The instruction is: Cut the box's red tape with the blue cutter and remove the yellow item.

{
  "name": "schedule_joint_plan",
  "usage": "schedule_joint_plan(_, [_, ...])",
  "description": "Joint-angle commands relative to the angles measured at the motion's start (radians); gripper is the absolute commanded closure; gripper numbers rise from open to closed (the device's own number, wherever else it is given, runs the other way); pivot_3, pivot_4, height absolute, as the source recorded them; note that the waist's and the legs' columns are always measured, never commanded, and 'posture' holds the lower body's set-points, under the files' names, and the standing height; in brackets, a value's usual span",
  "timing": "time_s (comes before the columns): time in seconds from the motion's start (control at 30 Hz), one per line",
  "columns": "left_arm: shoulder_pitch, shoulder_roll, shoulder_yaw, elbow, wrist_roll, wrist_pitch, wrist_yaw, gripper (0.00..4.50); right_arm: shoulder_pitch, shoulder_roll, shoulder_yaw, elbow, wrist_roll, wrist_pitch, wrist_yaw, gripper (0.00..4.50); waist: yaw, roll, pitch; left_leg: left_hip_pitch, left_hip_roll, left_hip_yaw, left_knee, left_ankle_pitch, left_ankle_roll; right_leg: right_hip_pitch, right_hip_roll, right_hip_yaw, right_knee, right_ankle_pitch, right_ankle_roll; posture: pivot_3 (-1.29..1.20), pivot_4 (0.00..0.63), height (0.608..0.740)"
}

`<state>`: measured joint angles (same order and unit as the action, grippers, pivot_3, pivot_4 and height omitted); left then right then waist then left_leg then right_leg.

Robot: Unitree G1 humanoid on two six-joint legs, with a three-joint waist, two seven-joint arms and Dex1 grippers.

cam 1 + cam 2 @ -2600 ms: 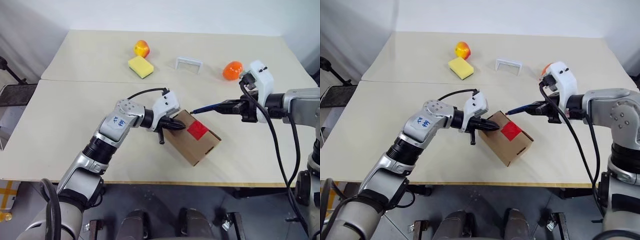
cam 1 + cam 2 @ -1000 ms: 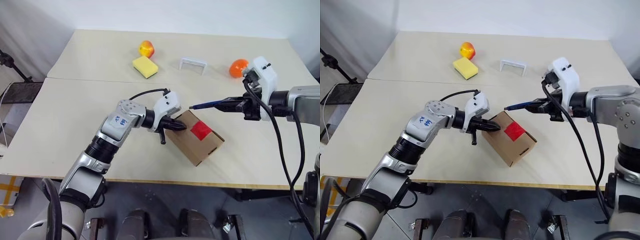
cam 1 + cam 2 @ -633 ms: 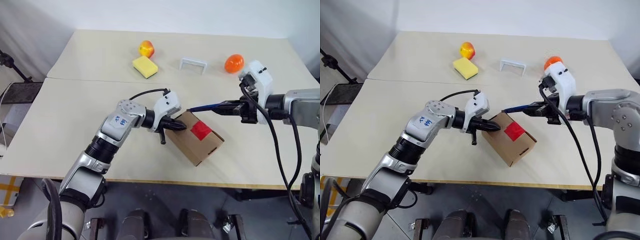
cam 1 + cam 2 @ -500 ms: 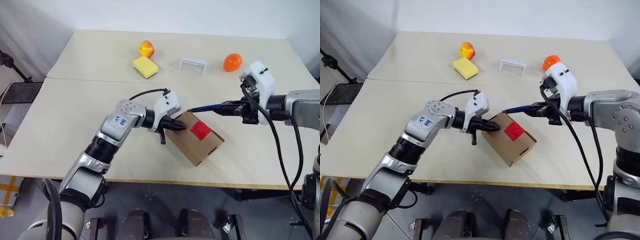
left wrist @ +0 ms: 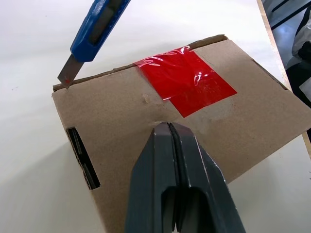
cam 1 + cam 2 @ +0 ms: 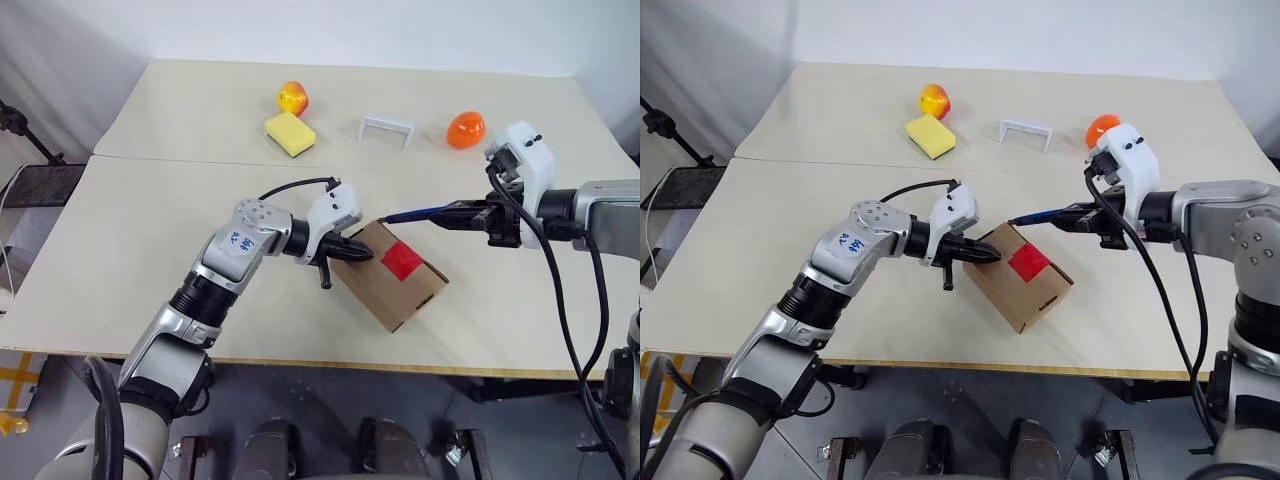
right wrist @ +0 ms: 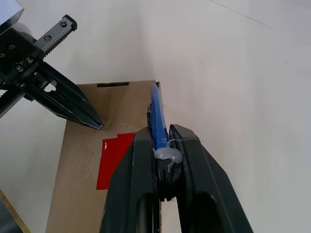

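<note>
bench (image 6: 150,230): pale, carrying the box (image 6: 392,285) near its front edge
left fingers (image 5: 177,160): pressed together, tips on the box top beside the red tape (image 5: 187,80)
right fingers (image 7: 192,160): pinching the blue cutter (image 7: 156,119), blade at the box's far corner

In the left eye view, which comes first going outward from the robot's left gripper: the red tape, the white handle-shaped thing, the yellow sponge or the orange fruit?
From the left gripper, shut and pressing on the box:
1. Red tape, right beside it on the box top.
2. White handle-shaped thing, farther back on the table.
3. Yellow sponge, back and to the left; too close to call against the handle.
4. Orange fruit, back right.
</note>
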<state>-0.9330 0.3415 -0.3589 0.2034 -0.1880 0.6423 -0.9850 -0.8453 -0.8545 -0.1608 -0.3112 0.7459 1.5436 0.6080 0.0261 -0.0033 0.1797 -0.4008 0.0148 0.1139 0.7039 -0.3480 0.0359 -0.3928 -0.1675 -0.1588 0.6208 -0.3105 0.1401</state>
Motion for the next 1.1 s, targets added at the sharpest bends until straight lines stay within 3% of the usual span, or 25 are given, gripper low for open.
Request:
schedule_joint_plan(0.03, [0.016,0.003,-0.019,-0.011,0.019,0.014,-0.007,4.5,0.024,-0.028,-0.011,-0.022,-0.008,-0.009,-0.006,4.35,0.0,0.0,0.0,0.0,0.0,0.0,0.0,0.0,0.0,0.0,0.0,0.0,0.0,0.0,0.0,0.0,0.15,0.74])
schedule_joint_plan(1.1, [0.05,0.016,-0.021,-0.058,0.014,0.035,-0.006,4.5,0.147,-0.134,-0.023,-0.095,0.034,0.012,0.02,4.35,0.002,0.0,0.0,0.0,0.0,-0.008,0.001,0.0,0.0,0.001,0.0,0.0,0.0,0.0,0.0,0.0,0.15,0.74])
